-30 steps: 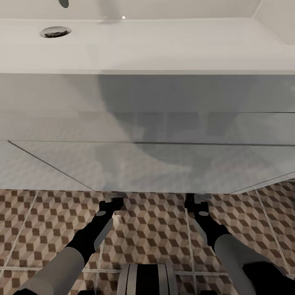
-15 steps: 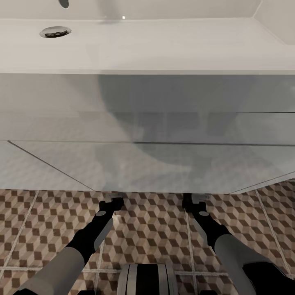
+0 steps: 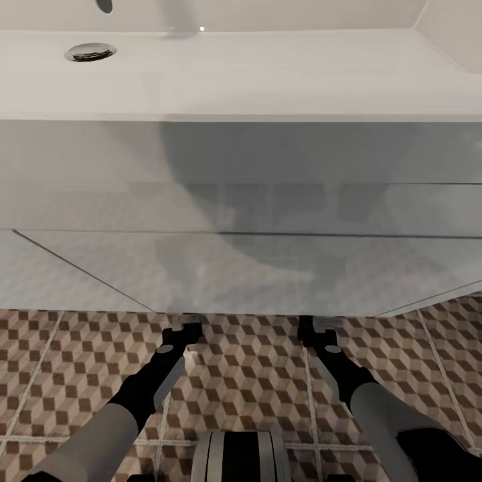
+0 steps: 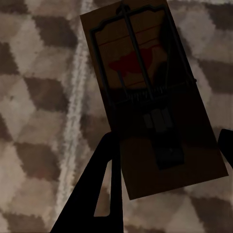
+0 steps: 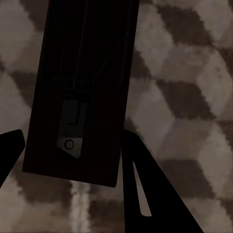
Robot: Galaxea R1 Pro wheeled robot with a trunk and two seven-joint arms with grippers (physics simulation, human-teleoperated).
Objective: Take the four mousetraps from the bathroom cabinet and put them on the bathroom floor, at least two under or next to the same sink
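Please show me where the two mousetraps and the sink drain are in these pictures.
Left mousetrap (image 4: 145,97): left wrist view, on its wooden base.
Right mousetrap (image 5: 82,92): right wrist view, on its dark middle.
Sink drain (image 3: 90,51): head view, on its metal ring.

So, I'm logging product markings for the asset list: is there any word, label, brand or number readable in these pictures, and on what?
None can be read.
Mousetrap between the left gripper's fingers: a red mark on the wood, too blurred to tell whether it is a logo or lettering.
Mousetrap between the right gripper's fingers: in shadow, no marking legible.
Sink and floor tiles: no text.
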